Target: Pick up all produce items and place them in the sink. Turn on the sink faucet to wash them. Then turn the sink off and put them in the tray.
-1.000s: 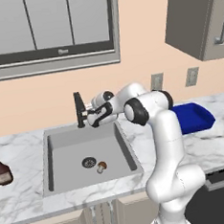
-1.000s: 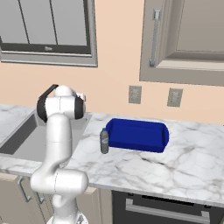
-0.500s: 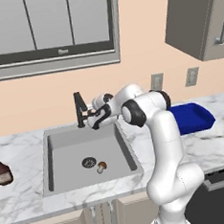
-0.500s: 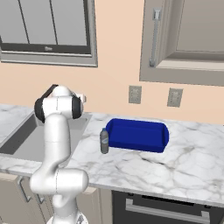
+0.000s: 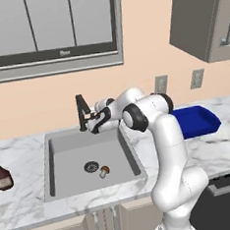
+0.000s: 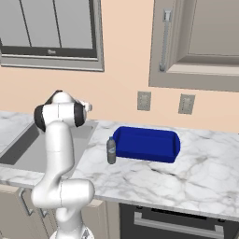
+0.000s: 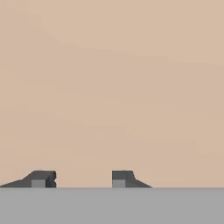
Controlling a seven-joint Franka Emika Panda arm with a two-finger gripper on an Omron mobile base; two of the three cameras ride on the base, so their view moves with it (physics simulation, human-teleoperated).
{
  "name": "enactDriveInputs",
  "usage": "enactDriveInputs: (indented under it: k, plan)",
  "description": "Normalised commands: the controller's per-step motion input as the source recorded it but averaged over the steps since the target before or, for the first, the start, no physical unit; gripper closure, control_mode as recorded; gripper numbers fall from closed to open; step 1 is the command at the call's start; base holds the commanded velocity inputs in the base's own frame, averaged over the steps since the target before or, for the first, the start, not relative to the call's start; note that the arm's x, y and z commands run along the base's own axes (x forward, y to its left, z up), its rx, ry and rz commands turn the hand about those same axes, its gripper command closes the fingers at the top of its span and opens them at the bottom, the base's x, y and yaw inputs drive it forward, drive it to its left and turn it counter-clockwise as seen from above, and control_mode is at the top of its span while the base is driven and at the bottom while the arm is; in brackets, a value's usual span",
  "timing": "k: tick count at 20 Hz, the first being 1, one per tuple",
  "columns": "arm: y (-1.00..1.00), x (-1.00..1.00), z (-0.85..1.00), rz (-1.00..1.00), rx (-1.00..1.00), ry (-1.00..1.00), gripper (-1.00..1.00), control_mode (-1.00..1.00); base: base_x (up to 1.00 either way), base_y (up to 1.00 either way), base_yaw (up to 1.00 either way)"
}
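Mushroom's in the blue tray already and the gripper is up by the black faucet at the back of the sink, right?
Not quite. The mushroom lies on the floor of the sink, beside the drain, not in the blue tray; the left base view shows it. The gripper is indeed up by the black faucet.

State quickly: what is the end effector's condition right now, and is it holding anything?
End effector: open, a gap between its tips, nothing held; it sits by the sink faucet.
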Motion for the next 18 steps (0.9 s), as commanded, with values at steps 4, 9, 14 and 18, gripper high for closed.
enactDriveInputs:
  k: [4,9,14,18]
  plan:
    - [-0.45,-0.05,-0.39,-0.02,0.04,0.03,1.0,-1.0,0.0,0.0,0.0]
    - [-0.41,-0.04,-0.28,-0.01,0.06,0.0,1.0,-1.0,0.0,0.0,0.0]
    - [-0.48,-0.04,-0.28,-0.02,0.09,0.02,1.0,-1.0,0.0,0.0,0.0]
    - [-0.48,-0.05,-0.32,-0.01,0.08,0.01,1.0,-1.0,0.0,0.0,0.0]
